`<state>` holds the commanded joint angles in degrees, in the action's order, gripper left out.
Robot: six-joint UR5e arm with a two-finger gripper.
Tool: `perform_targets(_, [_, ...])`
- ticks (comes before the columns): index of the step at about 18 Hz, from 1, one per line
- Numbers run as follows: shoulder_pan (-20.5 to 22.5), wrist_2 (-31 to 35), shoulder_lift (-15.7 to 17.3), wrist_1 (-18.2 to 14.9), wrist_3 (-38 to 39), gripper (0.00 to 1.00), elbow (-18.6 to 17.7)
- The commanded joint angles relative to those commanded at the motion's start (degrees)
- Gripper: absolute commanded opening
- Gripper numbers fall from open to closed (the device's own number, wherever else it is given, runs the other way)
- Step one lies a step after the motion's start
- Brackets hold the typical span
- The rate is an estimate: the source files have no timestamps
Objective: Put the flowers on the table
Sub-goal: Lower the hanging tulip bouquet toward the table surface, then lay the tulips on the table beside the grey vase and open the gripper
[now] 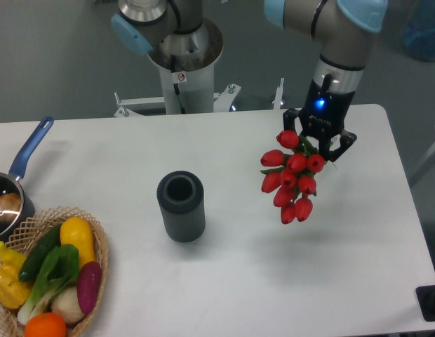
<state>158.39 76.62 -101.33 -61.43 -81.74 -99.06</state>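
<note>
Red flowers (290, 179) pinched by the gripper (317, 149), hanging right of the vase (181, 206); carrying step; next, lower onto table (238, 281), release.

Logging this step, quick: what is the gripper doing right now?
Gripper: jaws closed on the flowers, holding the bunch above the table, buds hanging down.

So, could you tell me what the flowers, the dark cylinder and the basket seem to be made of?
Flowers: likely artificial, plastic or fabric; the red buds look uniform and slightly glossy.
Cylinder: dark grey and matte, with fine vertical ribs; perhaps plastic or rubber, hard to tell.
Basket: woven wicker or rattan, with a tan open lattice rim.
</note>
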Motion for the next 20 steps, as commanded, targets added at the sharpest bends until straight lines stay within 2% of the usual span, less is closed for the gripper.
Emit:
perform_targets(2, [-1.3,3.1,-1.8,0.2,0.1,0.48,0.4])
perform_targets(9, [-3.2,3.9,-6.0,0.5,0.6,0.48,1.8])
perform_targets(12, [-3.4,4.5,-7.2,0.4,0.6,0.48,2.3])
perform_targets(16, [-5.0,9.1,-9.1,0.5,0.6,0.48,3.3])
perform_targets(20, [-5.4,9.3,-10.5,0.6,0.4,0.48,4.1])
